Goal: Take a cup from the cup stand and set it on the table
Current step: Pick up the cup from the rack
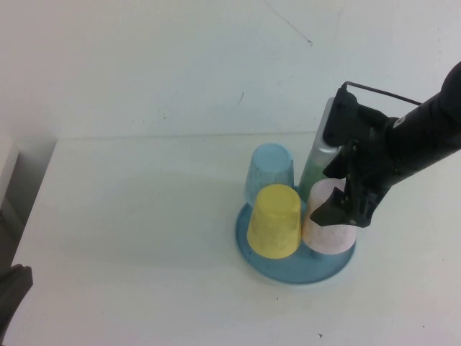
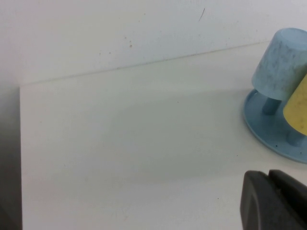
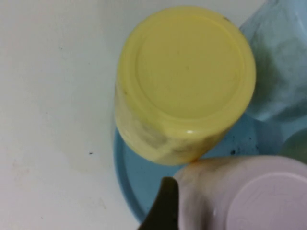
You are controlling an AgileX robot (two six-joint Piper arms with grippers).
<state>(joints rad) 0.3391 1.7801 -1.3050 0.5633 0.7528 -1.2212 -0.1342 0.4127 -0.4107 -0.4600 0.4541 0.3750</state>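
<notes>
The pale pink cup (image 1: 330, 232) sits upside down on the round blue cup stand (image 1: 288, 272), at the stand's right side. My right gripper (image 1: 344, 207) reaches down over it, open, with the cup between its jaws. In the right wrist view one dark finger (image 3: 163, 207) lies right against the pink cup's (image 3: 249, 196) side; the other finger is out of frame. My left gripper (image 1: 11, 288) is parked at the near left corner of the white table (image 1: 144, 216). Its fingers (image 2: 261, 201) are shut on nothing.
A yellow cup (image 1: 275, 220) and a light blue cup (image 1: 270, 169) also stand upside down on the stand, close to the left of the pink one. A grey-green cup (image 1: 320, 155) stands upside down at the back of the stand. The wall runs along the table's far edge.
</notes>
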